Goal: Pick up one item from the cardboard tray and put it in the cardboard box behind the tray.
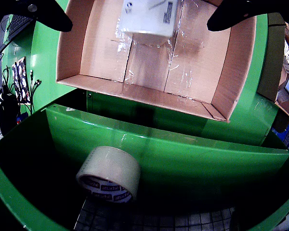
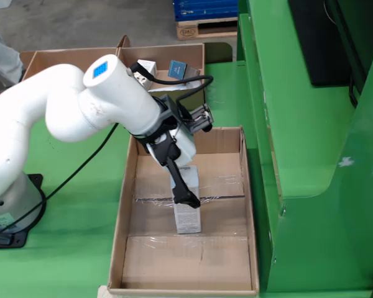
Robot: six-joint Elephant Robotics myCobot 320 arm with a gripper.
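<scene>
Even, bright light in the fixed view; the riding view is fisheye-bent, dark below, with tape glare.

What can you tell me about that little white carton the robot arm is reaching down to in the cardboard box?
The white carton is a small, slim rectangular pack, apparently of thin card, with dark print and a barcode-like label on its faces. In the fixed view it stands upright on the floor of the open cardboard tray, near the taped middle seam. The gripper is open above it: one black finger crosses in front of it. In the gripper's own view the carton lies between the two dark fingers. They do not squeeze it.
</scene>
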